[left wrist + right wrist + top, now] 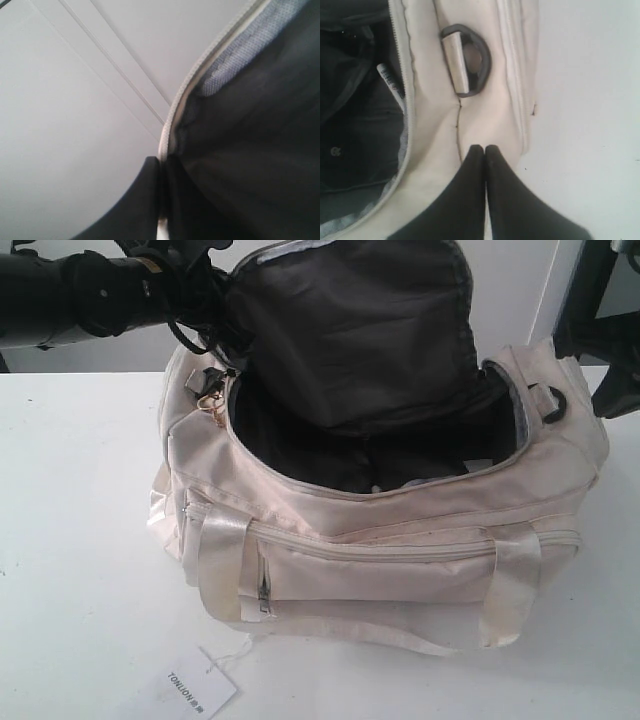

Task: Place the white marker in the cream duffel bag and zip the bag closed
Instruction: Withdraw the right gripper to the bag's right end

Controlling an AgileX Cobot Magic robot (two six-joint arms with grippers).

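From my remote seat: the cream duffel bag [400,540], soft and floppy, holds the white marker [389,82] at its right end; my left gripper [161,162] pinches its raised flap, my right gripper [485,148] is pressed together and empty, and I'd take the gold ring pull [213,405] at far left.

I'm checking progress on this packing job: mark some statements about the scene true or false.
1. The bag is zipped closed. False: its top stands open.
2. The marker lies inside the bag. True.
3. The right gripper is shut and empty. True.
4. The paper tag lies inside the bag. False: it lies on the table.
5. The left gripper hangs clear of the bag. False: it pinches the bag's open edge.
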